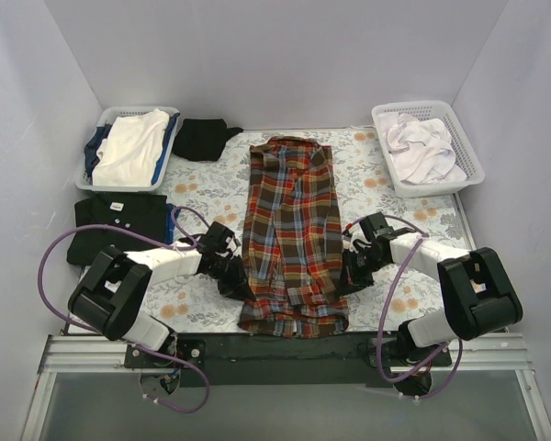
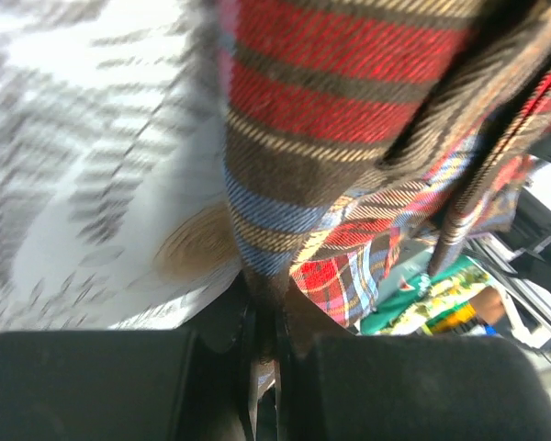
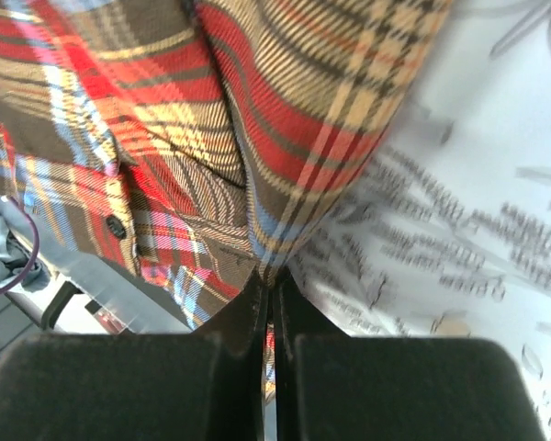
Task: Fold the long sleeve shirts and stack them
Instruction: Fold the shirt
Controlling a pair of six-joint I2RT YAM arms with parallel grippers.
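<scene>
The red-orange plaid shirt (image 1: 289, 230) lies lengthwise in the middle of the table, folded into a long strip with the collar at the far end. My left gripper (image 1: 240, 278) is shut on its left edge low down; the left wrist view shows plaid cloth (image 2: 303, 138) pinched between the fingers. My right gripper (image 1: 347, 272) is shut on the right edge; the right wrist view shows plaid cloth (image 3: 257, 138) pinched there too. A folded black shirt (image 1: 119, 225) lies at the left of the table. Another black garment (image 1: 205, 138) is bunched at the back.
A white basket (image 1: 129, 147) at the back left holds white and blue clothes. A white basket (image 1: 427, 147) at the back right holds white cloth. A floral tablecloth (image 1: 376, 175) covers the table. White walls close in on three sides.
</scene>
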